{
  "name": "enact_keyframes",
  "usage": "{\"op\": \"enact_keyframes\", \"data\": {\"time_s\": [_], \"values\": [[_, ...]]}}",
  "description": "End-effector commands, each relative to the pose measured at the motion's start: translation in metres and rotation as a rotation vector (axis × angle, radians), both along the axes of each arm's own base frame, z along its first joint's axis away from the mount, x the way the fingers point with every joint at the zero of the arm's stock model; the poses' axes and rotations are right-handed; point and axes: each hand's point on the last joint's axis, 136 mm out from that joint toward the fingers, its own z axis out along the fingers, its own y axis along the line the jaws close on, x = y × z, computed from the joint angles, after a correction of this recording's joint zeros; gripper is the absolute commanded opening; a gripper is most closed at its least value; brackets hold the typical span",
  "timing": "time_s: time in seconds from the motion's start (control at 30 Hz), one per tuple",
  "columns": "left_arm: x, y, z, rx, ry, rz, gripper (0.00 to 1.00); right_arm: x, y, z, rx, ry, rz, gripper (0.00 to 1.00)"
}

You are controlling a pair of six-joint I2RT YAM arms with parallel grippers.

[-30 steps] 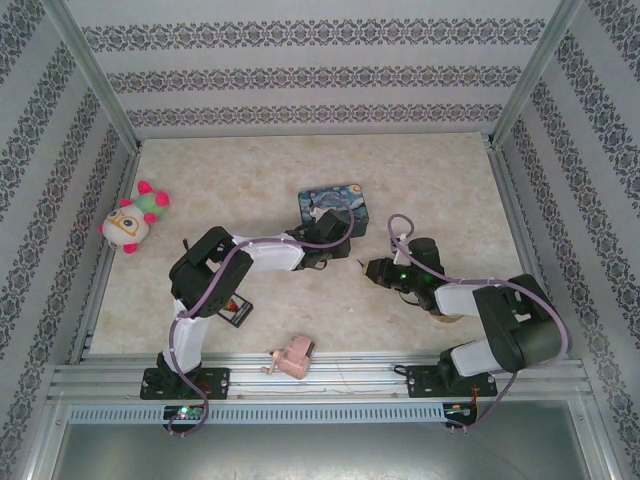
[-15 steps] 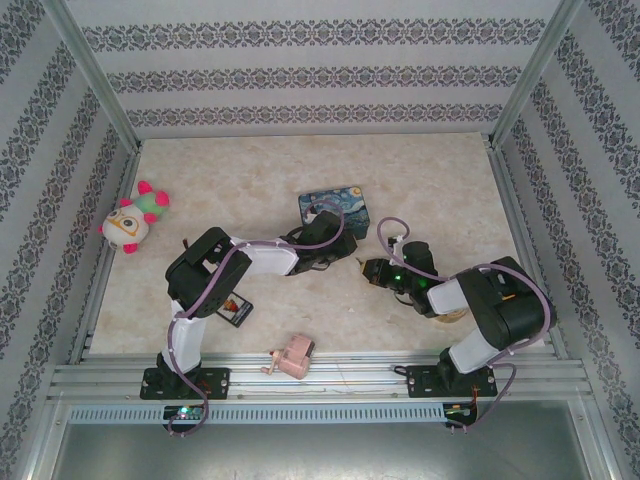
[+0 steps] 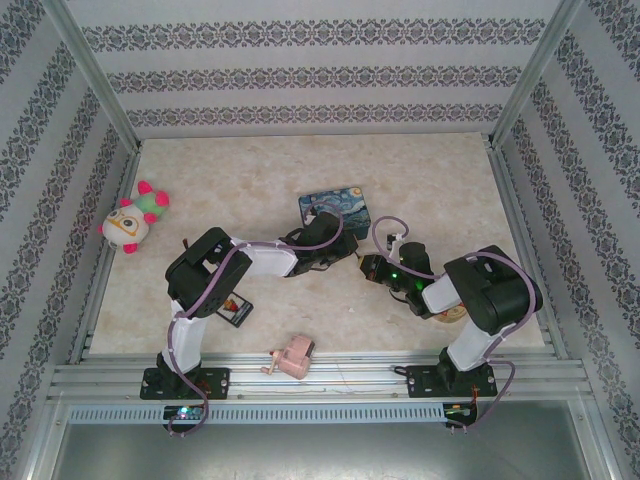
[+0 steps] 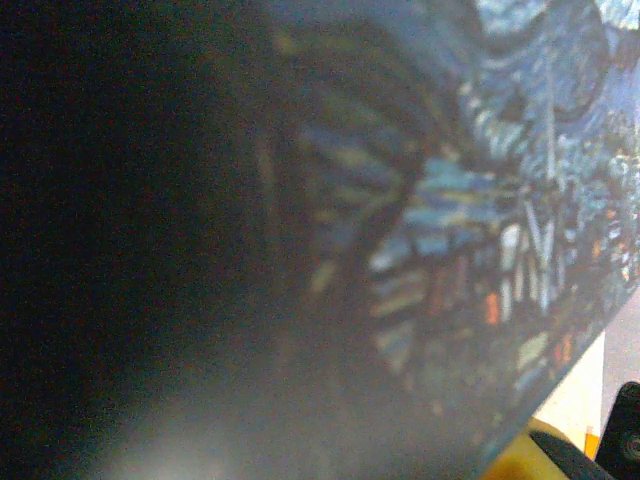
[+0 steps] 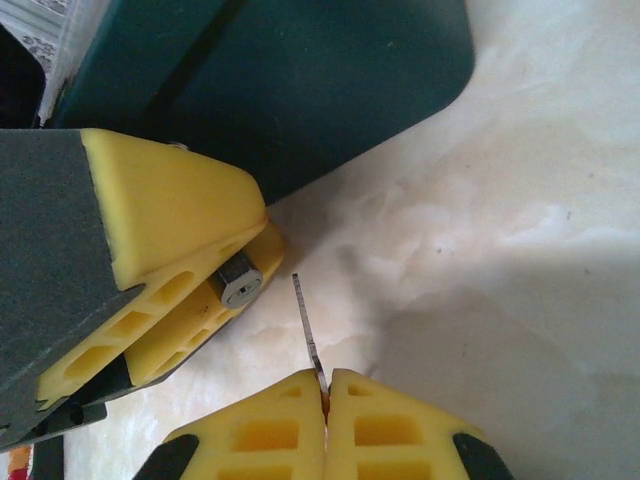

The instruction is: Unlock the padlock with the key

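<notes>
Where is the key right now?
In the right wrist view, the key sits pinched in the right tool at bottom centre, its tip just right of the padlock held by the left tool.

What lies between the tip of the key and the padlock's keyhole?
Nothing. In the right wrist view, the gap between the key and the padlock is bare table.

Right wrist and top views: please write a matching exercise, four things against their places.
Things: 1 key; 2 padlock; 3 blue tin; 4 pink gadget.
Places: A at the near edge of the table; B in the jaws of the right gripper; C around the middle of the table; D in the jaws of the left gripper.
Pairs: 1-B; 2-D; 3-C; 4-A.
</notes>
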Motion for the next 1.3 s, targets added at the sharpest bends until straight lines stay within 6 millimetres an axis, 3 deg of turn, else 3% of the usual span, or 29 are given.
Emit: {"op": "enact_keyframes", "data": {"time_s": [0.0,0.5,1.03,1.27], "values": [[0.007,-0.006,0.027,-0.085,-0.046,0.011,0.11,0.007,0.007,0.011,0.021,-0.056,0.003,0.0],[0.009,-0.006,0.028,-0.128,-0.038,0.024,0.11,0.001,0.006,0.012,0.028,-0.067,0.007,0.0],[0.008,-0.007,0.032,-0.18,0.001,0.018,0.11,0.003,0.011,0.026,0.044,-0.116,0.033,0.0],[0.008,-0.003,0.03,-0.191,0.019,0.027,0.11,-0.005,0.008,0.017,0.023,-0.095,0.039,0.0]]}}
